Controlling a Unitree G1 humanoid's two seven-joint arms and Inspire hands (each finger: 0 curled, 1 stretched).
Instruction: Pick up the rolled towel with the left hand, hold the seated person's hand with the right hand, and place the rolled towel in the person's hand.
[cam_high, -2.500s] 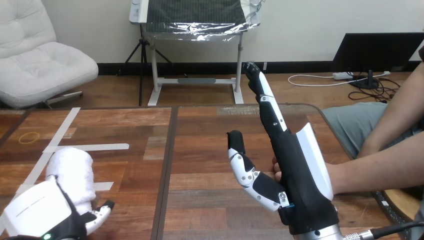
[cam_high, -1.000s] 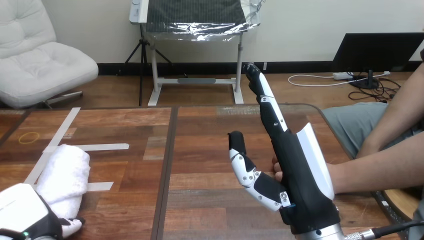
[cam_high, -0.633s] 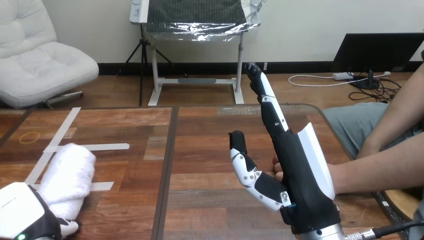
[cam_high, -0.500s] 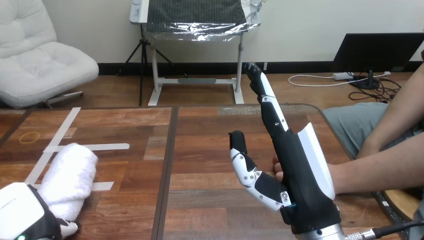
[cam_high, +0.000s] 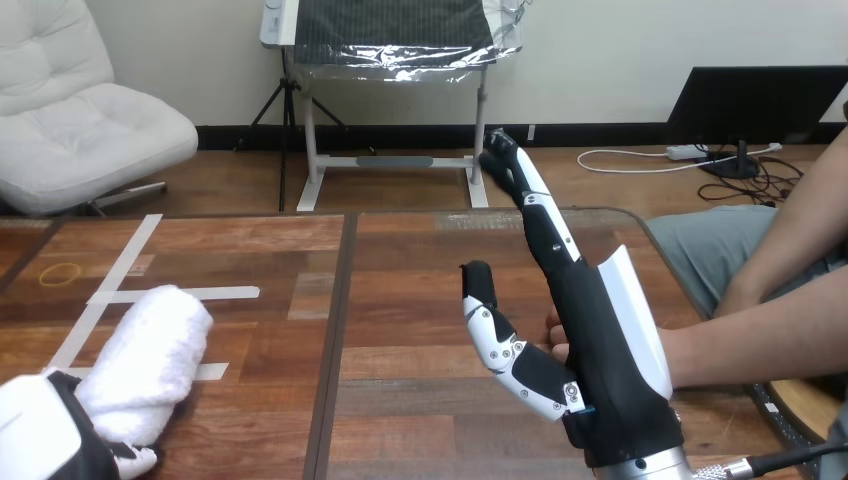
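Wooden table (cam_high: 400, 260) ahead, w/ the person's forearm (cam_high: 760, 340) laid in from the right. Task is judged early. Rolled towel (cam_high: 150, 360) is seen at the table's left, its near end at the left hand (cam_high: 40, 440); it's gripped, but whether it's lifted can't be told. Right hand (cam_high: 600, 370) is held edge-up, fingers straight, not closed round the person's hand (cam_high: 553, 338), which is tucked just behind its palm. Hold, carry & hand-over are left to do. Towel's long axis is set diagonally, far end pointed away & rightward.
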